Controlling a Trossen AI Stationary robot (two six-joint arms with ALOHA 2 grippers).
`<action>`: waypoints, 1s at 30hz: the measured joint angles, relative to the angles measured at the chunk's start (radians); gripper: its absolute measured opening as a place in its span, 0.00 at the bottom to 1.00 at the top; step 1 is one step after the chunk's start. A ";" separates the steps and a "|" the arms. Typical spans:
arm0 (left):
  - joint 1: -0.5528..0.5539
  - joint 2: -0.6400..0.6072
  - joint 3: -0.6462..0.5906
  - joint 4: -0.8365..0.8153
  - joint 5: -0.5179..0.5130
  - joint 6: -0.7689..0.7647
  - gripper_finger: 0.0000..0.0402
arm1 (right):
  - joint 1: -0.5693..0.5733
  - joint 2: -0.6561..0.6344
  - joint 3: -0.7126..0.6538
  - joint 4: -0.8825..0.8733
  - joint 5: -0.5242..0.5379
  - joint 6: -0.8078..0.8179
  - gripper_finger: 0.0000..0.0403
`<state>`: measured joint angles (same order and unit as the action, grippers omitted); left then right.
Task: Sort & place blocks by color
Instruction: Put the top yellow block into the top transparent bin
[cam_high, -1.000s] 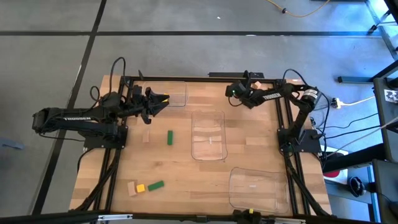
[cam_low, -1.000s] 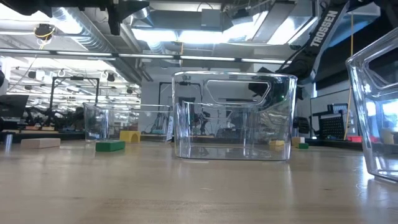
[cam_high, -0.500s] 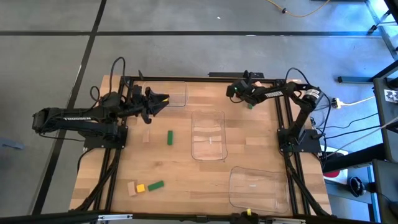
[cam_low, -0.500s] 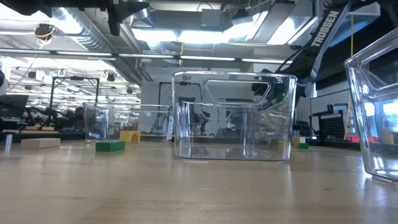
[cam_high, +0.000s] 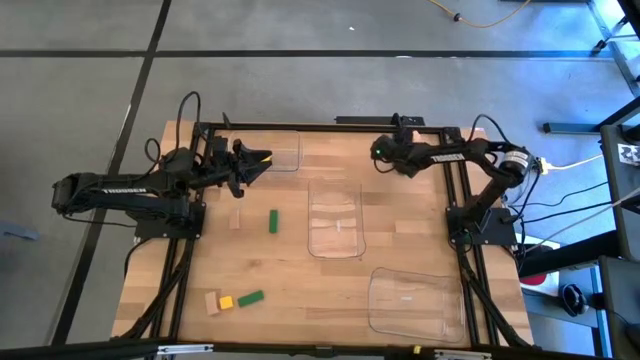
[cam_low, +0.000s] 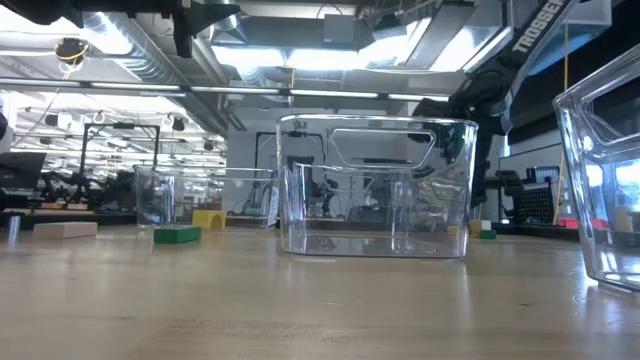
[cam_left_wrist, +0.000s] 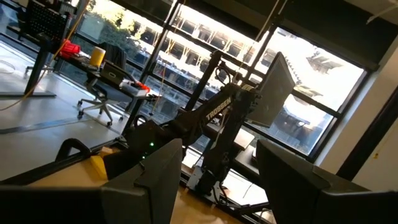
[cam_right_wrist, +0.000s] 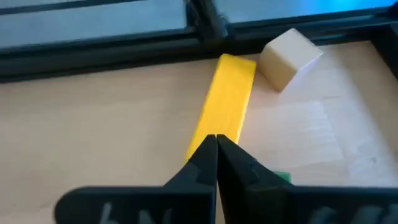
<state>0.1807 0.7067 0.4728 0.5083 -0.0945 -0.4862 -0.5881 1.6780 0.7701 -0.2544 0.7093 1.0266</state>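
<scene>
The right gripper (cam_high: 381, 151) hangs over the far right corner of the counter (cam_high: 300, 270), its fingers pressed together and holding nothing. Seen from its wrist, a long yellow block (cam_right_wrist: 227, 102) lies straight ahead of the closed tips, its long axis running away from them toward the counter's frame. A tan cube (cam_right_wrist: 290, 58) sits just beside the block's far end, and a sliver of green block (cam_right_wrist: 283, 178) shows next to the fingers. So this arm is much the nearer one here.

The left gripper (cam_high: 258, 160) holds nothing between wide-set fingers, above the small clear tray (cam_high: 287, 160) at the far left.
</scene>
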 joint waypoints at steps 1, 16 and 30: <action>0.000 0.000 0.000 0.000 -0.001 0.000 0.49 | -0.010 0.008 -0.003 0.030 0.002 -0.015 0.00; 0.000 0.000 0.000 0.000 -0.001 0.002 0.49 | -0.086 0.058 -0.002 0.119 -0.136 -0.125 0.00; 0.000 0.000 0.000 -0.001 0.001 0.001 0.49 | 0.192 0.033 0.004 0.048 -0.374 -0.300 0.00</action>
<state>0.1806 0.7067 0.4728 0.5076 -0.0930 -0.4850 -0.3961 1.7113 0.7746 -0.2063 0.3356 0.7262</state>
